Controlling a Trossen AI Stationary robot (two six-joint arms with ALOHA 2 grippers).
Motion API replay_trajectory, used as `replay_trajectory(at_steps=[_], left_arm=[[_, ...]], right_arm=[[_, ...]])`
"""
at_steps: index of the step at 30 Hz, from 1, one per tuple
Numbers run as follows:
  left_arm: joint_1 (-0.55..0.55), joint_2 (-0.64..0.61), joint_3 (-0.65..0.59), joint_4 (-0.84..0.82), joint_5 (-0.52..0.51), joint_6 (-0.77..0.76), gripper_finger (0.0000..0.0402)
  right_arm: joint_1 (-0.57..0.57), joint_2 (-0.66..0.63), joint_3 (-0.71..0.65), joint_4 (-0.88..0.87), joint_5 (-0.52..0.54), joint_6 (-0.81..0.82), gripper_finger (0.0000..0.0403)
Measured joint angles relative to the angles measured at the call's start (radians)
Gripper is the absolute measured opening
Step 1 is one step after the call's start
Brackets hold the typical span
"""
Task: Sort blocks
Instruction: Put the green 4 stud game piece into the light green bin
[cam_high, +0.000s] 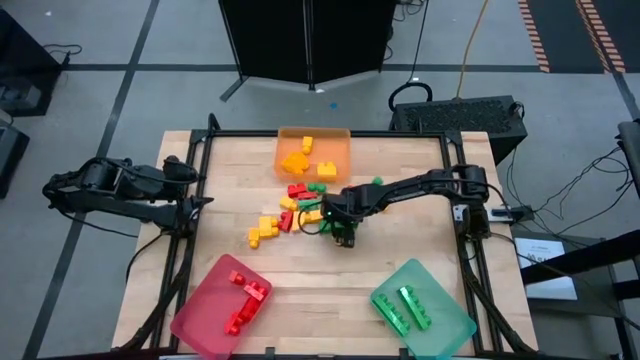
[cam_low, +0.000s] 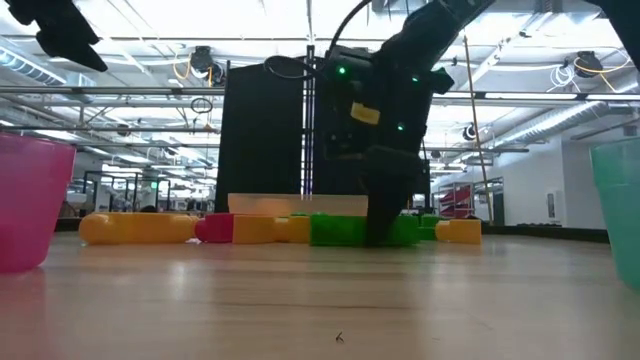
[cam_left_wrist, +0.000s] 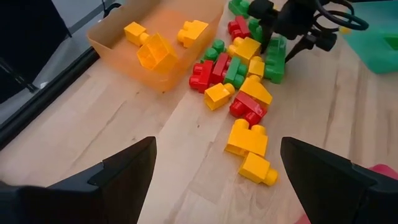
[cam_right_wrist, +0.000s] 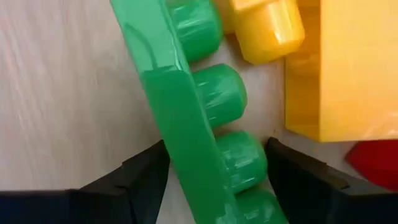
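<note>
Green studs fill the right wrist view: a long green block (cam_right_wrist: 205, 118) lies on its side between the two dark fingers (cam_right_wrist: 140, 180) of the right gripper (cam_high: 343, 232), which stand either side of it, partly apart. They look to be closing on it, but I cannot tell whether they press it yet. A yellow block (cam_right_wrist: 339, 68) lies just beside it and a bit of red (cam_right_wrist: 376, 163) shows past that.

Outward from there, the right gripper is down at the near edge of the loose pile (cam_high: 290, 210) of red, green and yellow blocks in the middle of the table (cam_high: 400, 260). The left gripper (cam_high: 196, 203) waits at the table's left edge, fingers (cam_left_wrist: 124, 171) spread wide and empty.

Judging progress: the orange tray (cam_high: 340, 145) at the far side holds a few yellow and orange blocks (cam_high: 298, 158). The red tray (cam_high: 195, 310) at the near left holds a few red blocks (cam_high: 245, 295), and the green tray (cam_high: 445, 315) at the near right holds what look like two long green blocks (cam_high: 408, 305). Sorting is well begun but far from finished, since more than a dozen blocks still lie mixed in the pile. The green one between the fingers would likely go to the green tray.
</note>
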Motion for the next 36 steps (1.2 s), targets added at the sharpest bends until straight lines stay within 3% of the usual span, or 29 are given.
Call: replay_trajectory(at_steps=[6, 14, 21, 28, 32, 36], left_arm=[[0.0, 0.0, 0.0, 0.0, -0.019, 0.0, 0.0345], [0.0, 0.0, 0.0, 0.0, -0.023, 0.0, 0.0345], [0.0, 0.0, 0.0, 0.0, -0.026, 0.001, 0.0345], [0.0, 0.0, 0.0, 0.0, -0.018, 0.002, 0.0345], [0.0, 0.0, 0.0, 0.0, -0.016, 0.008, 0.0345], [0.0, 0.0, 0.0, 0.0, -0.014, 0.008, 0.0345]], right_arm=[[0.01, 0.001, 0.006, -0.01, 0.003, 0.064, 0.0149], [0.052, 0.0, 0.096, -0.074, -0.02, 0.141, 0.0149], [0.116, -0.129, 0.202, -0.218, 0.025, 0.291, 0.0149], [0.347, -0.403, 0.104, -0.428, 0.203, 0.718, 0.0149], [0.507, -0.535, 0.023, -0.532, 0.231, 1.083, 0.0149], [0.665, -0.57, -0.044, -0.545, 0.244, 1.368, 0.0149]])
